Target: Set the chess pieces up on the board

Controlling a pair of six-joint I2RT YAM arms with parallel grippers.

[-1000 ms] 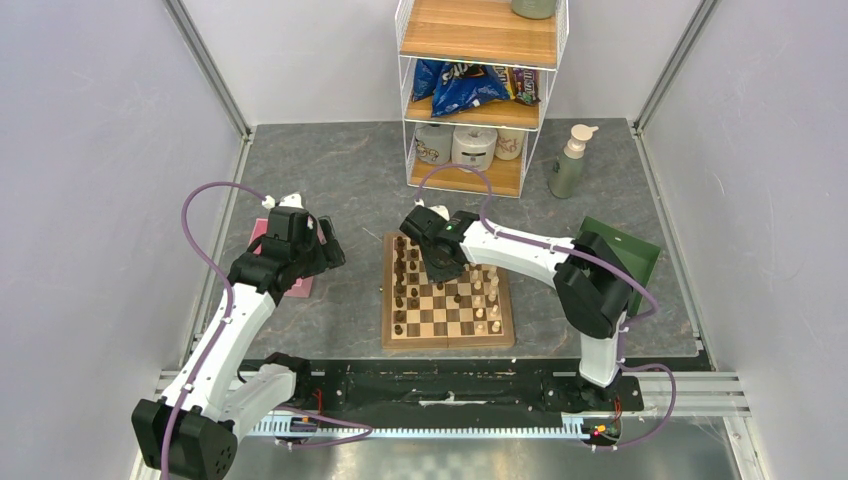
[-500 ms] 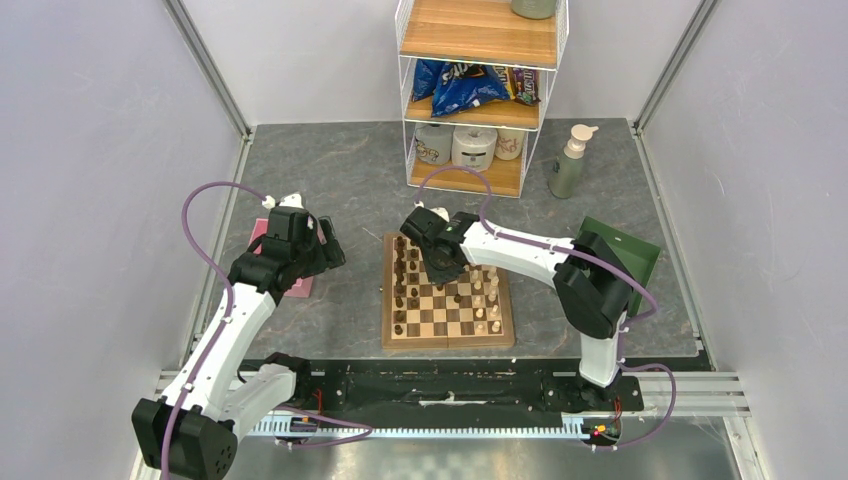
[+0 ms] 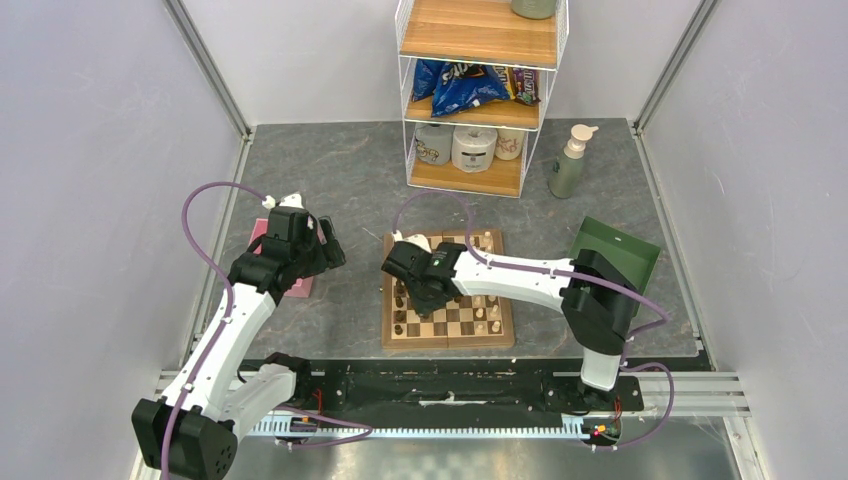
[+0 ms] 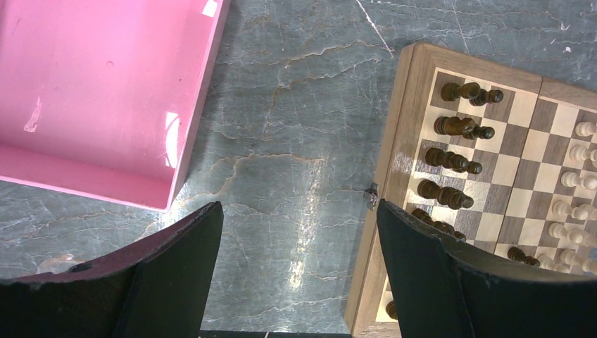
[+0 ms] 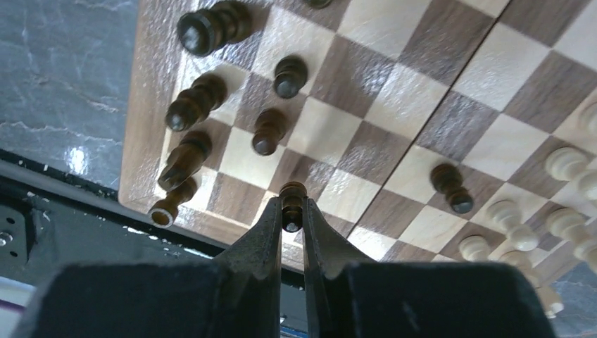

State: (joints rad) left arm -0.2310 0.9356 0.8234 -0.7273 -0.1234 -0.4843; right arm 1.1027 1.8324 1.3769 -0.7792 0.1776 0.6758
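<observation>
The board [image 3: 392, 338] lies between the arms, with dark pieces along its left side and cream pieces [image 3: 490, 310] on its right. My right gripper [image 3: 418, 290] hangs over the board's left part. In the right wrist view it [image 5: 292, 211] is shut on a dark pawn [image 5: 292, 191] just above squares near the board's corner. Other dark pieces [image 5: 193, 102] stand close beside it, and one at the corner [image 5: 171, 205] shows its hollow top. My left gripper [image 4: 299, 232] is open and empty over the grey table left of the board [image 4: 394, 141].
A pink tray [image 4: 105, 91] lies left of the left gripper, also in the top view [image 3: 298, 288]. A green tray [image 3: 615, 250] sits right of the board. A wire shelf [image 3: 480, 90] and a soap bottle [image 3: 570, 160] stand at the back.
My right gripper has moved from the far left part of the board toward the near left part. The left arm has not moved.
</observation>
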